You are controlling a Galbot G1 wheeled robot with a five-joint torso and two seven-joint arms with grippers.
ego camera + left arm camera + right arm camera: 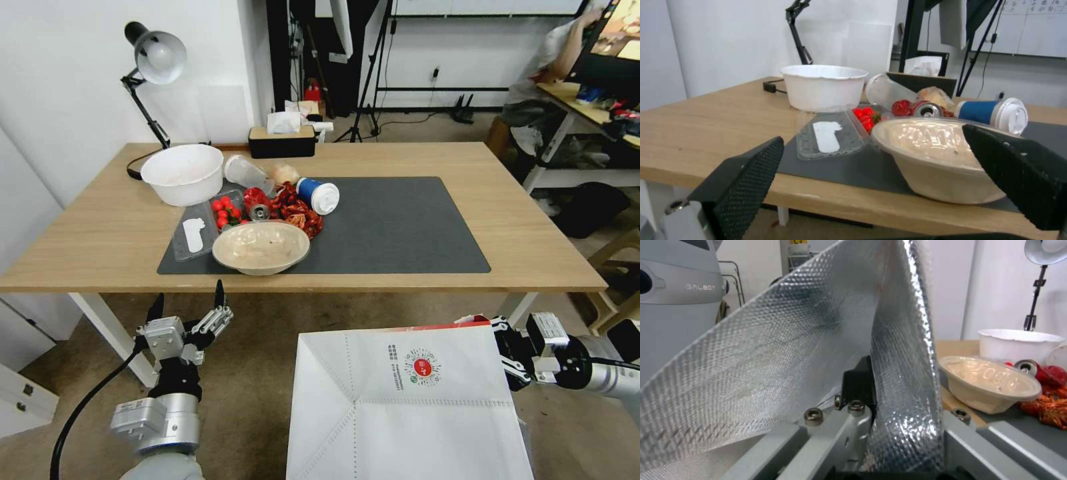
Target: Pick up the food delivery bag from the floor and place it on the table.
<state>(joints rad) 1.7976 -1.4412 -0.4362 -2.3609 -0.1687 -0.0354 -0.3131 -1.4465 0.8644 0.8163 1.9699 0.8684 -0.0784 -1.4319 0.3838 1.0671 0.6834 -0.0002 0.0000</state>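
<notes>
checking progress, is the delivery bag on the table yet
No, the food delivery bag hangs below the table edge, held by the right gripper.

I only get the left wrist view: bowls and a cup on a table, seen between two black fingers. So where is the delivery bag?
Observer: The head view shows the food delivery bag short of the near edge of the table, on the robot's right.
Operator: Is anything holding it?
Observer: Yes. The right gripper is shut on the bag's upper right edge, pinching the silver foil lining.
Operator: And whose fingers am I looking at?
Observer: They belong to the left gripper. It is open in front of the table's edge, to the left of the bag and apart from it.
</notes>
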